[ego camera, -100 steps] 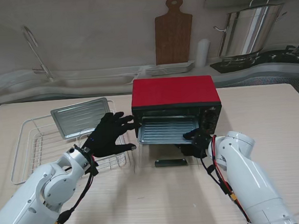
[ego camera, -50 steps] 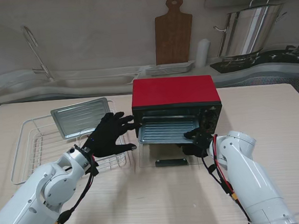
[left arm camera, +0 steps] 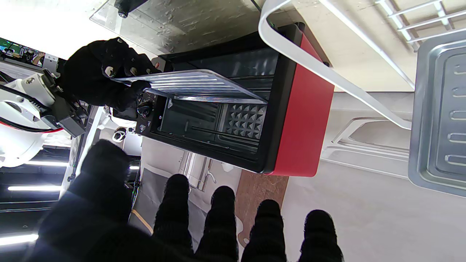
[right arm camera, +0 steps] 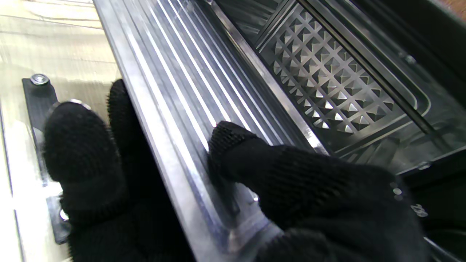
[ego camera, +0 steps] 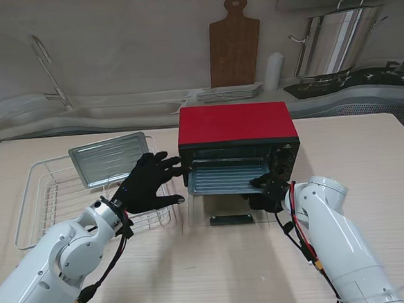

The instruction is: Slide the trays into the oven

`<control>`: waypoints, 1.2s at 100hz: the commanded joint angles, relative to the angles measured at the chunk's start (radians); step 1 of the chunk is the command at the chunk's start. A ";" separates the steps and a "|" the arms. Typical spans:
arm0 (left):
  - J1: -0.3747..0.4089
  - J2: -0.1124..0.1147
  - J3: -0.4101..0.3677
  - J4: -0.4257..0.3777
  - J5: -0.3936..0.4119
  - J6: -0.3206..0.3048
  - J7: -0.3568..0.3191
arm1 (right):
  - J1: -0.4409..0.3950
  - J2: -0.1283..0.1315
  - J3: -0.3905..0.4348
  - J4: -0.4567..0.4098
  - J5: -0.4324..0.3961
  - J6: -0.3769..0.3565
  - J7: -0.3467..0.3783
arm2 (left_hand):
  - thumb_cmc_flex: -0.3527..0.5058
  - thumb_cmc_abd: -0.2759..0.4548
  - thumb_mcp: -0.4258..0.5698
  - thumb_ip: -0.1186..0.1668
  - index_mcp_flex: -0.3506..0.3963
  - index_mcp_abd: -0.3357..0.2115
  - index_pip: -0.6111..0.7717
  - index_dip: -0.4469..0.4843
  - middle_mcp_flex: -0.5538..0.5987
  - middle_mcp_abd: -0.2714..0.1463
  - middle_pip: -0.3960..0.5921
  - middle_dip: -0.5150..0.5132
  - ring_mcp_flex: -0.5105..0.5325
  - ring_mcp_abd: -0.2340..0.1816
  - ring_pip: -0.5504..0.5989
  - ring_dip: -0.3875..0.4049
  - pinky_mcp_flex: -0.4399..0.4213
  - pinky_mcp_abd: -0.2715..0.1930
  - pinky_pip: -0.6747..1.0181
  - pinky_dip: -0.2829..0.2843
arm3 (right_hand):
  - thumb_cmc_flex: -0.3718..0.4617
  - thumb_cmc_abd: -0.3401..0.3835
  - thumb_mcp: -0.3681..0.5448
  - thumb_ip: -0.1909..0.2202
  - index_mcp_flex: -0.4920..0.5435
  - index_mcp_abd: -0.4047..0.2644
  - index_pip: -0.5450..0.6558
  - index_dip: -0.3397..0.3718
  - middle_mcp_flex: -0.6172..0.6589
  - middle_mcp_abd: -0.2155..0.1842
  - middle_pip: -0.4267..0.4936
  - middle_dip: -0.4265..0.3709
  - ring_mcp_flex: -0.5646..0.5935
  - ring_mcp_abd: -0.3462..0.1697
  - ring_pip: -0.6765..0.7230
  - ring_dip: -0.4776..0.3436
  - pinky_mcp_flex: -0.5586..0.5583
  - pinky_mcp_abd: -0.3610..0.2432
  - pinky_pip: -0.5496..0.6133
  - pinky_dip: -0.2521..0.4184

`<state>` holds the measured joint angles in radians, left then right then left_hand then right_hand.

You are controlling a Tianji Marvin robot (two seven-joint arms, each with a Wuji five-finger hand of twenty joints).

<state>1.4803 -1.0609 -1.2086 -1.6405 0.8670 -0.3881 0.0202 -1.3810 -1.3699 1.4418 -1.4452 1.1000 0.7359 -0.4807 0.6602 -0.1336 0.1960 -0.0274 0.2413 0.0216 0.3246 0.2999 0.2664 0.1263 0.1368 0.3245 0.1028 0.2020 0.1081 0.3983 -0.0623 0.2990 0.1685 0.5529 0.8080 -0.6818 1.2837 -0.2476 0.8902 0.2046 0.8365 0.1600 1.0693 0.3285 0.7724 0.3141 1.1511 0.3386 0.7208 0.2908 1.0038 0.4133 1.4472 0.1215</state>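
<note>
The tray (ego camera: pixel 226 177) sits half inside the oven (ego camera: pixel 237 143). My right hand (ego camera: pixel 266 192) grips its near right corner; my left hand (ego camera: pixel 147 183) is spread, holding nothing, beside the oven's left edge.

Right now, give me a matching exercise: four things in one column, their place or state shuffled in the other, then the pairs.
1. ribbed tray
2. flat tray
3. left hand
4. oven door

A. folded down onto the table
B. lying on the wire rack
C. open, fingers spread beside the oven
D. partway in the oven mouth, pinched by the right hand

Pairs: 1-D, 2-B, 3-C, 4-A
</note>
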 commanded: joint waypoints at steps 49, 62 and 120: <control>0.013 -0.004 -0.005 -0.018 0.000 0.008 -0.017 | 0.004 -0.008 -0.019 0.013 -0.028 -0.038 0.043 | -0.009 0.042 -0.036 0.034 -0.036 -0.007 -0.015 -0.019 -0.039 -0.018 -0.010 -0.016 -0.029 -0.028 -0.020 -0.016 -0.023 -0.025 -0.051 -0.009 | 0.050 0.025 -0.010 -0.002 0.030 -0.093 0.042 0.003 0.019 -0.002 0.007 0.001 0.028 0.020 0.010 0.013 -0.001 -0.037 -0.005 0.005; 0.013 -0.004 -0.006 -0.019 0.000 0.008 -0.018 | 0.010 -0.009 -0.024 0.022 -0.021 -0.048 0.035 | -0.009 0.042 -0.036 0.034 -0.035 -0.006 -0.015 -0.019 -0.039 -0.018 -0.010 -0.016 -0.030 -0.028 -0.021 -0.016 -0.023 -0.025 -0.051 -0.009 | 0.049 0.026 -0.011 -0.003 0.030 -0.092 0.041 0.004 0.018 -0.002 0.005 0.002 0.027 0.018 0.008 0.013 -0.001 -0.036 -0.006 0.005; 0.012 -0.003 -0.006 -0.018 -0.002 0.012 -0.024 | 0.056 -0.020 -0.043 0.085 -0.022 -0.088 0.033 | -0.009 0.043 -0.037 0.034 -0.035 -0.003 -0.013 -0.017 -0.039 -0.019 -0.010 -0.015 -0.030 -0.027 -0.021 -0.016 -0.023 -0.025 -0.051 -0.010 | 0.048 0.036 -0.021 -0.001 0.021 -0.097 0.034 0.005 0.010 -0.010 0.000 0.007 0.018 0.012 0.000 0.012 -0.012 -0.043 -0.014 0.006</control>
<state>1.4864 -1.0608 -1.2122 -1.6478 0.8663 -0.3813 0.0138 -1.3256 -1.3761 1.4039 -1.3560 1.0779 0.6583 -0.4654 0.6603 -0.1336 0.1960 -0.0273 0.2413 0.0216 0.3246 0.2998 0.2664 0.1262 0.1368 0.3245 0.1028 0.2019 0.1081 0.3982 -0.0636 0.2987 0.1685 0.5528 0.8079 -0.6784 1.2637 -0.2481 0.8913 0.1645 0.8383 0.1603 1.0694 0.3286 0.7716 0.3141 1.1511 0.3410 0.7115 0.2914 0.9850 0.4144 1.4376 0.1216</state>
